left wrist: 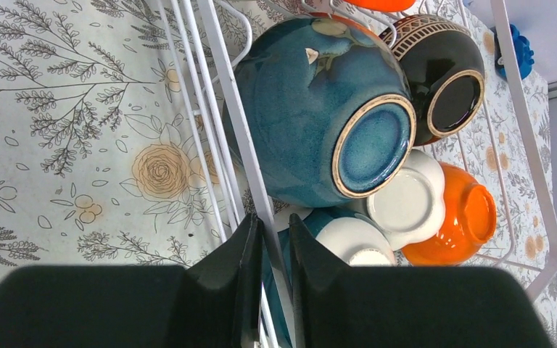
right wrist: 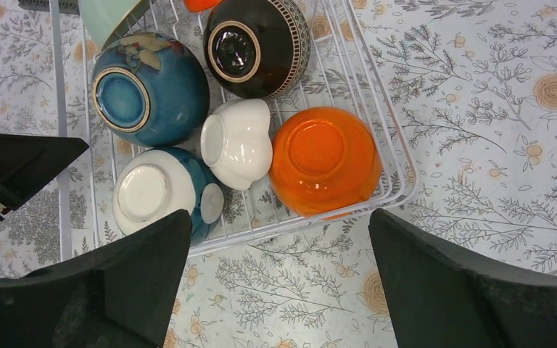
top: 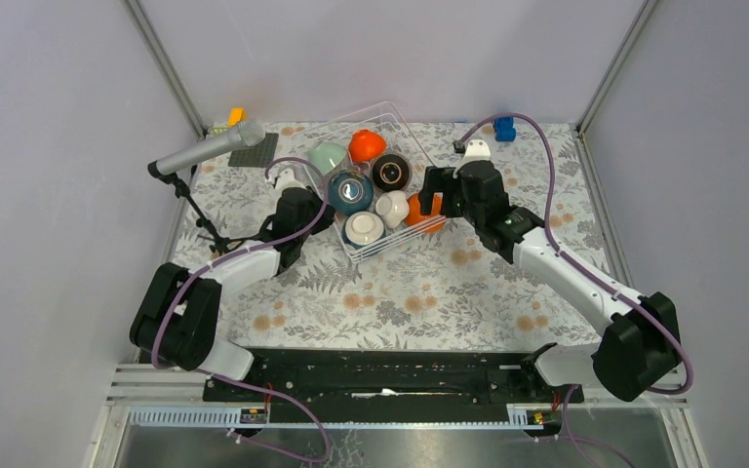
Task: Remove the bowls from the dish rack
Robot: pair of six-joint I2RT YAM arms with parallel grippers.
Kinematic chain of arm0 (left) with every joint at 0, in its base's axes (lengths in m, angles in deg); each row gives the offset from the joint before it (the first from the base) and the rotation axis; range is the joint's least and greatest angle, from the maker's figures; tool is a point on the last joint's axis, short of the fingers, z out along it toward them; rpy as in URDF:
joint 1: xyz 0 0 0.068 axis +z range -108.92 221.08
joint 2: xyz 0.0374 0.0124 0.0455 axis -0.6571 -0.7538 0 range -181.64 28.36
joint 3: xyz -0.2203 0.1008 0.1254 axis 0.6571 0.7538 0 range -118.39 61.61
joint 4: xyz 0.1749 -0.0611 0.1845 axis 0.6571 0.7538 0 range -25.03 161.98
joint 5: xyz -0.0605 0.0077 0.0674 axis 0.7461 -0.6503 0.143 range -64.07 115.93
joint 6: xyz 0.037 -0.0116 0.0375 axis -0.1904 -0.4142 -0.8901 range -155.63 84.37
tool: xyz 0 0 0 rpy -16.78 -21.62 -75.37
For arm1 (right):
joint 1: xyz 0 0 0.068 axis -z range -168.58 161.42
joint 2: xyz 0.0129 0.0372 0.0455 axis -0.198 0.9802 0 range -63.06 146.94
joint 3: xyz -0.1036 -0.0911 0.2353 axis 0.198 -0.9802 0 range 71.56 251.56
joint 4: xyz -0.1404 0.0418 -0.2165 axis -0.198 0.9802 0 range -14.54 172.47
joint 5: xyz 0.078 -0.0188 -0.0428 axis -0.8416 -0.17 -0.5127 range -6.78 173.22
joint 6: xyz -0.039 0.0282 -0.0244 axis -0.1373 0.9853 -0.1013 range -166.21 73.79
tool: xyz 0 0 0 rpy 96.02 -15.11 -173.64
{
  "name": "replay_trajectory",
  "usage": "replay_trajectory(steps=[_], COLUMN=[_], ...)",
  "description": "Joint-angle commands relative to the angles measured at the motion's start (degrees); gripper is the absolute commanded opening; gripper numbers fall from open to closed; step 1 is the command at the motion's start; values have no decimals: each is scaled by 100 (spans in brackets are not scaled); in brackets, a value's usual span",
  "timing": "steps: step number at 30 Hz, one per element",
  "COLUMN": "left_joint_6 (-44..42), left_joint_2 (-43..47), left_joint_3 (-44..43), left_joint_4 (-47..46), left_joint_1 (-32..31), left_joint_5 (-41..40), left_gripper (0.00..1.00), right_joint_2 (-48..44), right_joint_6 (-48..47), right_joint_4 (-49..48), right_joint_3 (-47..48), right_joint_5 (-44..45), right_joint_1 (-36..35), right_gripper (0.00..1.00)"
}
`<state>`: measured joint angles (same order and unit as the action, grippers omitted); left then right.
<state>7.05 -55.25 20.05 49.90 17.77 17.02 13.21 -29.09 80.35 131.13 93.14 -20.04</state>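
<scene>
On the left, the left gripper (left wrist: 274,221) shows its jaws nearly together with the white rim wire of the dish rack (left wrist: 223,80) in the narrow slot between them, so it appears to be pinching the rack's left side to steady it. Inside the rack, all turned bottom-up or tipped, lie the teal blue bowl (left wrist: 312,94) just beside that rim, the dark brown bowl (right wrist: 257,43) behind it, the cream-white bowl (right wrist: 238,141), and, in the near right corner, the orange bowl (right wrist: 325,159), close against the cream-white one. The right gripper (right wrist: 279,290) hangs above that corner, jaws spread wide and empty. The step in hand looks like taking the orange bowl. The right arm should descend straight, with one finger between bowl and rack wall and the other in the gap by the cream-white bowl. It should close low on the glazed curve so the bowl cannot slip, then lift clear of the low wall while the left grip holds the rack down.
</scene>
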Motion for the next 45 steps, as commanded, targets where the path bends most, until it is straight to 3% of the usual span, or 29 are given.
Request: replay_trajectory(steps=[1,5,13,23,27,37,41,45], left_joint_6=[-127,-61,374,1838,1760,1105,893,515], left_joint_2=[270,349,538,1012,931,1562,2011,2390], left_joint_3=[-139,-108,79,767,554,450,584,652], left_joint_4=[-25,47,69,-620,-482,322,689,782], left_joint_1=[-93,-199,-736,-1835,-2249,-2354,-2347,-2343], left_joint_5=[172,490,535,-490,-791,-1221,-1454,-1364], left_gripper=[10,0,0,8,26,56,73,77], right_joint_2=[-226,-219,-20,299,301,535,933,1364], right_joint_6=[-72,-71,-45,133,231,284,302,385], right_joint_4=[-17,48,197,285,416,800,830,830], right_joint_3=[-33,11,211,299,333,270,474,694], right_joint_5=[130,-6,-618,-900,-620,149,-852,-2051], right_joint_1=[-38,-36,-38,-36,-43,-23,329,886], right_gripper=[99,100,100,100,100,92,92,89])
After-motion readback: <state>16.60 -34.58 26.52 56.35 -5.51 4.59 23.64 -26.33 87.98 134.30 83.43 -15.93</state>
